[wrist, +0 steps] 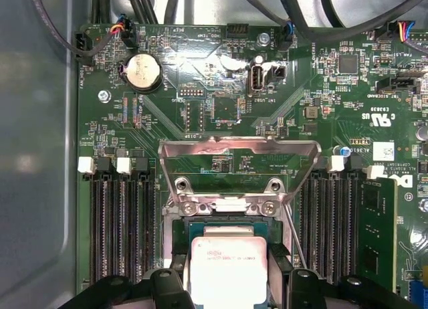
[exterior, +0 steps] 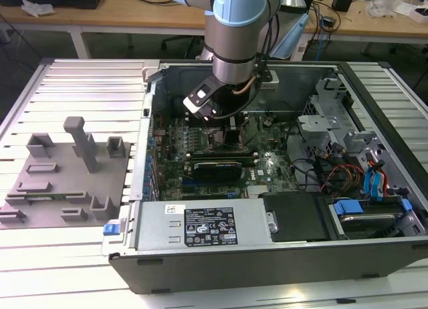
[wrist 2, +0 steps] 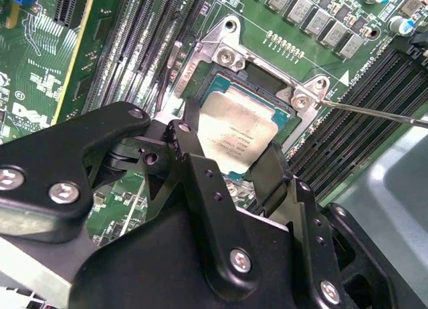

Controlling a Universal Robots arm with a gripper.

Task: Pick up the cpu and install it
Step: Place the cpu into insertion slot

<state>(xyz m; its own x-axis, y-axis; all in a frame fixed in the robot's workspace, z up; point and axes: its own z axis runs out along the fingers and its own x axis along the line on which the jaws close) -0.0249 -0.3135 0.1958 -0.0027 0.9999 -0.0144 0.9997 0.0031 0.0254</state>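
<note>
Cpu [wrist 2: 241,138] sits gripped between the closed-in jaws, edges touching both; socket [wrist: 200,229] lies just beneath them, load plate [wrist: 200,148] raised beyond; pick-up looks done, while seating it and shutting the plate appear left.

Silver-white cpu [wrist: 227,272], black pincer [wrist 2: 231,155], green motherboard [wrist: 200,75], grey fixture plate [exterior: 73,182]

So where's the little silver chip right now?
In both wrist views the cpu is held in the gripper, right over the open socket on the green motherboard, with rows of black memory slots flanking it.
</note>
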